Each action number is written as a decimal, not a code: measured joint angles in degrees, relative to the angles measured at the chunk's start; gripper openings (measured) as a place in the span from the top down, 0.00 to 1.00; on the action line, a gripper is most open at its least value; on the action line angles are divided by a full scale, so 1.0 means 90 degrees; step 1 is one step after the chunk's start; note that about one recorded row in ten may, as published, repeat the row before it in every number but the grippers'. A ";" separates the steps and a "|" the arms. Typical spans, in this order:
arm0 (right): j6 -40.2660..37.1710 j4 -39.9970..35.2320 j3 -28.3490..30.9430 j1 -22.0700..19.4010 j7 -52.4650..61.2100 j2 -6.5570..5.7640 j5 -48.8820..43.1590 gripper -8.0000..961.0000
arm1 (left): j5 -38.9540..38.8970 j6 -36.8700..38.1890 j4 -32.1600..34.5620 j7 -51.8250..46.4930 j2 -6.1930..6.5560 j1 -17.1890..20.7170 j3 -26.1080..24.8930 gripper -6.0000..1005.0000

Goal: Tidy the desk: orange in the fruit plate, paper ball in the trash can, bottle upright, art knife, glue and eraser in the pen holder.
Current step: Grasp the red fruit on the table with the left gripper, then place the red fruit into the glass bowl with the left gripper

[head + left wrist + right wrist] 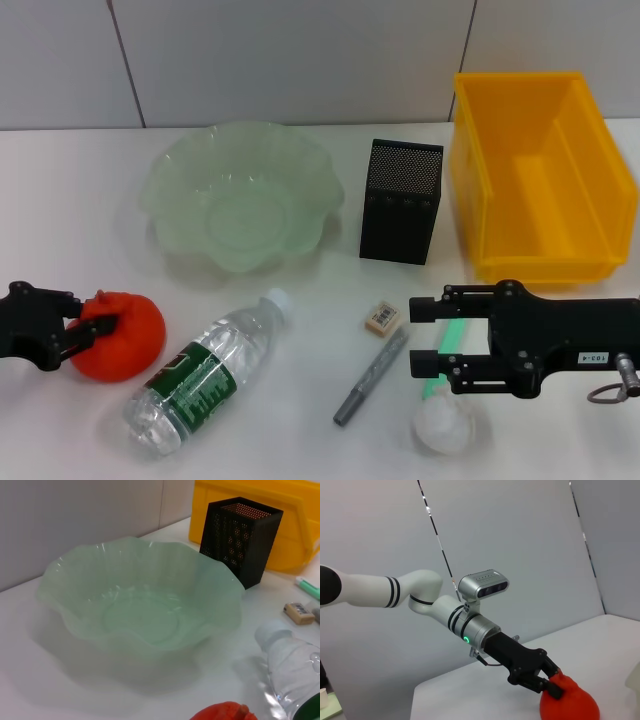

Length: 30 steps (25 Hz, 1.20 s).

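The orange (125,338) sits on the table at the front left, and my left gripper (98,327) is shut on its near side; the right wrist view shows the fingers (551,688) pinching the orange (572,706). The bottle (203,375) lies on its side beside it. My right gripper (421,337) hovers open over the mint-green glue (452,340), just behind the paper ball (443,425). The eraser (383,318) and the grey art knife (372,378) lie left of that gripper. Behind them stand the fruit plate (165,168), pen holder (400,202) and trash can (472,185).
In the left wrist view the fruit plate (75,562) fills the middle, with the pen holder (240,542) and trash can (292,530) beyond it. The eraser (299,613), glue (308,587), bottle cap end (287,652) and orange top (225,713) show along the edges. A grey wall backs the table.
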 joint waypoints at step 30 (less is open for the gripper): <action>-0.0035 0.0027 0.0015 -0.0035 -0.0021 0.0027 0.0015 0.32 | -0.2619 -0.2478 -0.1633 0.1776 -0.0910 -0.1617 -0.0307 0.94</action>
